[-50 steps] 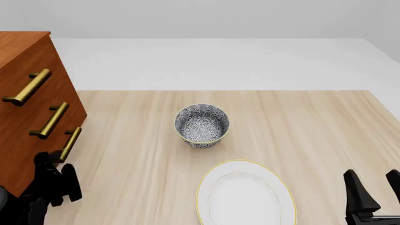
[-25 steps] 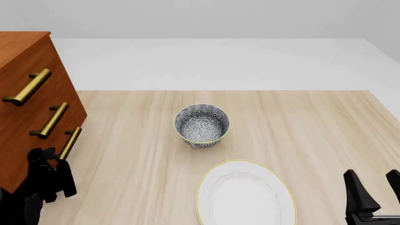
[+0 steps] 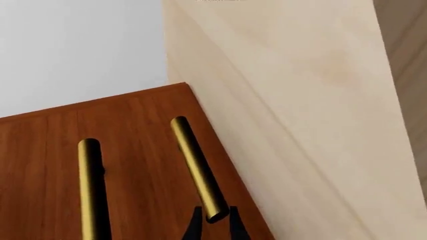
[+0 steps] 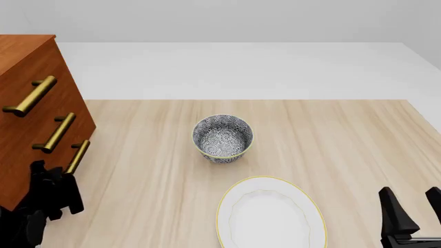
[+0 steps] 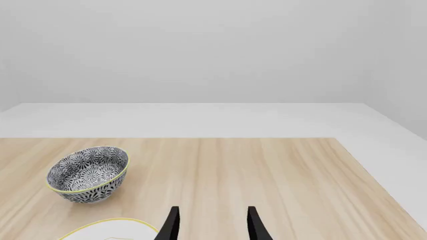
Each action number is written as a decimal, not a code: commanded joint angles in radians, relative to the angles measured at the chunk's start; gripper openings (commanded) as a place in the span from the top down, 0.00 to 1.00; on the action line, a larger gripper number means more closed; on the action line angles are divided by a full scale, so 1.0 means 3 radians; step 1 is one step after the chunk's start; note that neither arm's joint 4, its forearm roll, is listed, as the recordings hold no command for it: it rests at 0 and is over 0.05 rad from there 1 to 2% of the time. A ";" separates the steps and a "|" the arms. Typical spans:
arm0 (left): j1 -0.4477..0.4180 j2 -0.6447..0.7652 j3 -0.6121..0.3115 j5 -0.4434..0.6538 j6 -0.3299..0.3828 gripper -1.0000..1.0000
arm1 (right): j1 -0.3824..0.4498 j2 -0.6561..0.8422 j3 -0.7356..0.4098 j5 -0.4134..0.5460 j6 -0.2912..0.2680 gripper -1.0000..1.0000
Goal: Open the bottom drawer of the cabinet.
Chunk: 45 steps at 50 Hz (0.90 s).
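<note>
Though the right claw (image 4: 413, 219) idles apart, the left claw (image 3: 215, 222) brackets, unclamped, the bottom drawer's (image 3: 150, 200) horizontal handle (image 3: 196, 167).

The cabinet (image 4: 28, 119) runs off the front view's edge at nine o'clock, so its full width stays unseen. The left gripper (image 4: 51, 178) covers the near end of the bottom drawer's handle (image 4: 77, 156). The plate (image 4: 271, 214) is cut at six o'clock. Only the right gripper's (image 4: 413, 212) fingertips show.
</note>
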<state>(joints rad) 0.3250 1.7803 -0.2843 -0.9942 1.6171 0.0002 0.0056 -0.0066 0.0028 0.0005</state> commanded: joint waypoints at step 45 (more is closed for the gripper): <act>-0.0796 0.0045 0.0063 -0.0162 -0.0060 1.00 | 0.0000 -0.0001 0.0000 -0.0001 -0.0002 0.00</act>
<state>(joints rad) 0.2233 1.7854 -0.2430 -1.0567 1.6032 0.0002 0.0056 -0.0066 0.0028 0.0004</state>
